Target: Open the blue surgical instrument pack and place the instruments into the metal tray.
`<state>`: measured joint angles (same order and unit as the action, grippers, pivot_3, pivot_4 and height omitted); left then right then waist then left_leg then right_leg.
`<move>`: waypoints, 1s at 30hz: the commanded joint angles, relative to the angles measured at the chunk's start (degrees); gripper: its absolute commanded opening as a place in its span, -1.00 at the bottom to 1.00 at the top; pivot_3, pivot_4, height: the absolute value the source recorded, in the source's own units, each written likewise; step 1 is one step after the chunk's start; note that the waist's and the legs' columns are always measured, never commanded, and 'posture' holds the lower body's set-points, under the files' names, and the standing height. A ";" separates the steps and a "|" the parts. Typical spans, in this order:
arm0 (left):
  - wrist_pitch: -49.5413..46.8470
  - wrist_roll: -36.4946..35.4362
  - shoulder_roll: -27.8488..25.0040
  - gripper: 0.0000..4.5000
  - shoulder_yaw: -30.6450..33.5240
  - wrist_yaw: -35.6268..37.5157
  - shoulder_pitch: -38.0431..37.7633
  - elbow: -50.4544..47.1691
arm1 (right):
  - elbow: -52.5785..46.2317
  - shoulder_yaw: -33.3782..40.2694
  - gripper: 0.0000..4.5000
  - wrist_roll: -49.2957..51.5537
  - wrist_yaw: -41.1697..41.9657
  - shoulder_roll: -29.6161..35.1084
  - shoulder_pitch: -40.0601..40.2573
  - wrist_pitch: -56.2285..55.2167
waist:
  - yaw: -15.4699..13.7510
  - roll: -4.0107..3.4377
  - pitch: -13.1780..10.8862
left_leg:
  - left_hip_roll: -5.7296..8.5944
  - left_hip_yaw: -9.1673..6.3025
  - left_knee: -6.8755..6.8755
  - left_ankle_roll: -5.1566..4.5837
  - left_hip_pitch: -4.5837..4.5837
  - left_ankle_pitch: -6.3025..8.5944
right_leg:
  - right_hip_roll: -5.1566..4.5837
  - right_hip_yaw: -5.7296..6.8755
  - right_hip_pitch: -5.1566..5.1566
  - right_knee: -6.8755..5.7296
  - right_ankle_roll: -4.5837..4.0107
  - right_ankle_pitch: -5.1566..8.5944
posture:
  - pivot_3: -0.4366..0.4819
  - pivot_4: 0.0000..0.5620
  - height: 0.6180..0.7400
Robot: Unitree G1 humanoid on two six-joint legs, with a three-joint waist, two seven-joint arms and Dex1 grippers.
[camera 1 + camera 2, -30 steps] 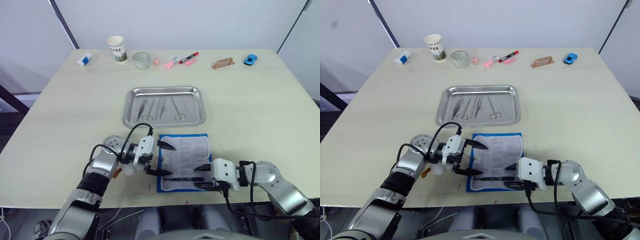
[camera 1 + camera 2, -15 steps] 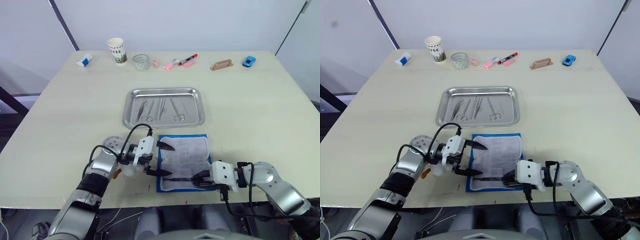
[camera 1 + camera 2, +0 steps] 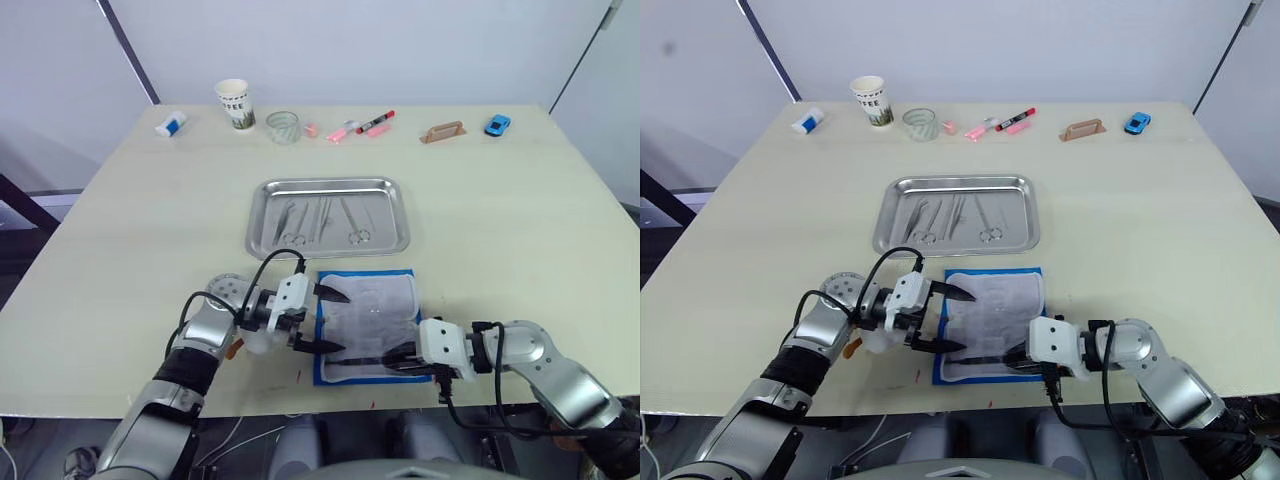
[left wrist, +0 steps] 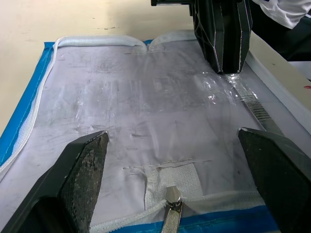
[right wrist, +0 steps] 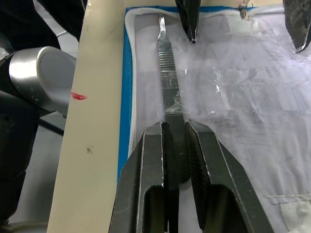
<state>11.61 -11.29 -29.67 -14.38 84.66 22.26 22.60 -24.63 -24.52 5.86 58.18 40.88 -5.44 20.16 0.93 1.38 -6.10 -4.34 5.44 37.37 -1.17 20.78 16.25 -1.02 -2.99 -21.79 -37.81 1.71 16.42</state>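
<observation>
The blue surgical instrument pack [image 3: 372, 305] lies unrolled near the table's front edge, pale lining up, blue border around it. Behind it stands the metal tray [image 3: 325, 183] with several slim instruments [image 3: 325, 214] inside. My left gripper [image 3: 341, 322] is open over the pack's left edge, nothing between its fingers. My right gripper [image 5: 177, 133] is shut on a slim silver instrument [image 5: 166, 73] that lies flat along the pack's front strip. A small metal zipper pull sits on the zip at the pack's left edge.
Along the far edge stand a paper cup [image 3: 233, 100], a glass [image 3: 283, 125], pink and red markers [image 3: 360, 124], a wooden block [image 3: 443, 131], a blue toy car [image 3: 497, 124] and a small white tube [image 3: 169, 123]. The table's front edge runs just below both grippers.
My right gripper, open a second ago, has closed on the silver instrument. The left gripper has stayed put.
</observation>
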 commanded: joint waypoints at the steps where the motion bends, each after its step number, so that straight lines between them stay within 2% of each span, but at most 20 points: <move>1: -1.01 1.94 -0.23 1.00 -1.89 0.04 -1.98 2.34 | -1.98 0.72 -0.97 -2.22 -1.12 2.37 -0.32 5.19 | -0.04 -0.01 -0.01 | 0.01 0.00 0.00 0.00 0.02 0.00 | -0.01 0.00 0.00 0.01 0.00 0.00 | -0.05 -0.47 1.00; 17: -0.69 2.36 0.08 1.00 -2.39 -0.48 -1.89 3.01 | -12.71 0.54 -0.97 -1.84 -1.48 7.07 -7.36 19.23 | -0.06 -0.12 -0.19 | 0.02 -0.03 0.00 0.00 0.10 0.00 | -0.04 0.02 -0.08 0.04 -0.02 0.02 | -0.05 -0.47 1.00; 30: -0.64 2.89 0.47 1.00 -3.06 -0.87 -1.18 3.81 | -15.12 -0.95 -0.97 -1.94 -0.75 9.52 -11.40 21.89 | -0.13 -0.24 -0.32 | 0.03 -0.09 0.01 0.00 0.23 0.00 | -0.07 0.07 -0.16 0.07 -0.03 0.02 | -0.05 -0.47 1.00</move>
<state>11.73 -11.26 -29.06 -15.20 83.87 23.11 23.23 -37.58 -26.54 4.71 57.88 49.67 -15.35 42.18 0.80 1.15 -6.42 -4.30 5.35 37.38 -1.17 21.03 16.25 -1.10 -2.91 -21.95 -37.73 1.68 16.44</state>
